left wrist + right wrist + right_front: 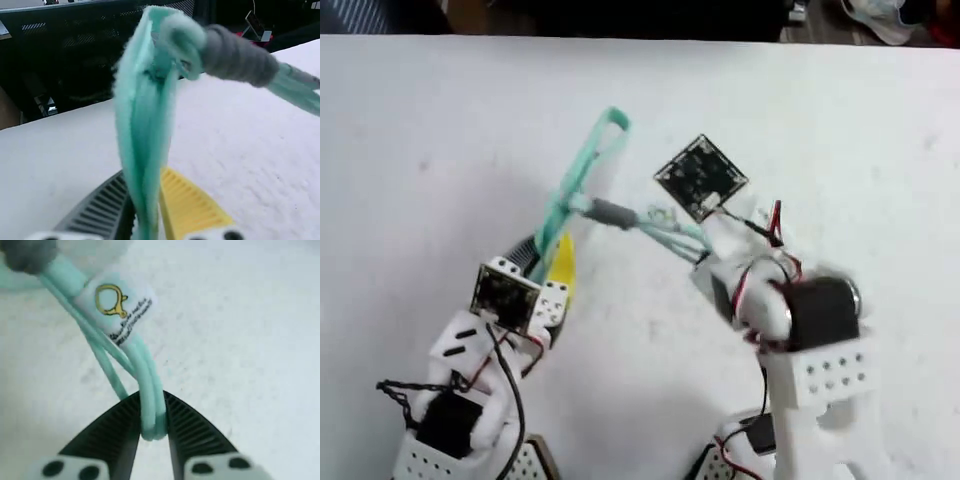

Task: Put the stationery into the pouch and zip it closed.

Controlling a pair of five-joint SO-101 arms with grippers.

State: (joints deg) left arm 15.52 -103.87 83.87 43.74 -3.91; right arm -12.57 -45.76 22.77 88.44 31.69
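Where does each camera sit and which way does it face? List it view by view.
High view: above the table, looking down; both arms show.
Left wrist view: on the left arm, looking along the left end effector, which clamps the pouch.
Right wrist view: on the right arm, looking along the right end effector, which clamps the cord.
Shared: both wrist views show the grey toggle.

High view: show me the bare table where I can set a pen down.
Bare white table lies along the far edge, wide left of the mint-green fabric pouch, and right of the right gripper. A smaller patch sits between the arm bases. Crowded: the middle, where the left gripper holds the pouch and the right one its mint cord.
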